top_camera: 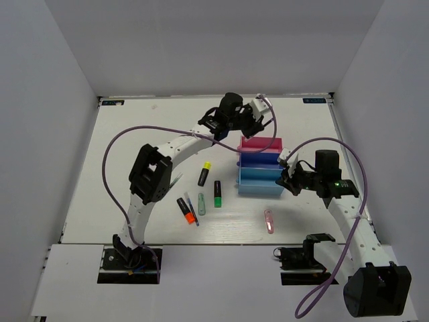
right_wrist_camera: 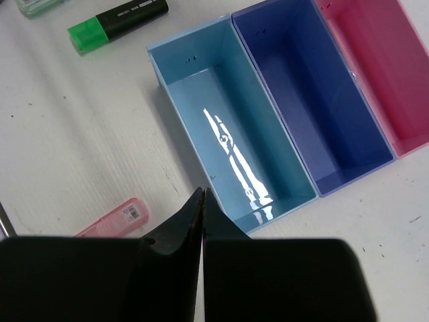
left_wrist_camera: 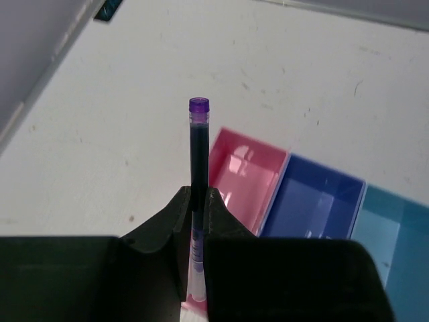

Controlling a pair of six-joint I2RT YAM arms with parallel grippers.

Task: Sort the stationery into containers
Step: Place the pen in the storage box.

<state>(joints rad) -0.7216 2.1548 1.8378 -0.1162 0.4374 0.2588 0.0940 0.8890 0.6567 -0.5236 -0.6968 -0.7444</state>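
Note:
My left gripper [top_camera: 255, 113] is shut on a thin pen with a purple cap [left_wrist_camera: 198, 144] and holds it aslant above the far end of the pink tray [left_wrist_camera: 249, 176]. The gripper shows in the left wrist view [left_wrist_camera: 198, 192]. The dark blue tray [top_camera: 260, 159] and light blue tray [top_camera: 259, 180] adjoin the pink tray [top_camera: 260, 143]; all three look empty. My right gripper [right_wrist_camera: 203, 194] is shut and empty by the light blue tray's [right_wrist_camera: 201, 80] near right corner. On the table lie a yellow highlighter [top_camera: 204, 173], green highlighter [top_camera: 218, 193], orange highlighter [top_camera: 186, 209], pale green stick [top_camera: 201, 203] and pink stick [top_camera: 269, 221].
A thin pen [top_camera: 194, 212] lies between the orange highlighter and the pale green stick. White walls close in the table at the back and sides. Purple cables loop over both arms.

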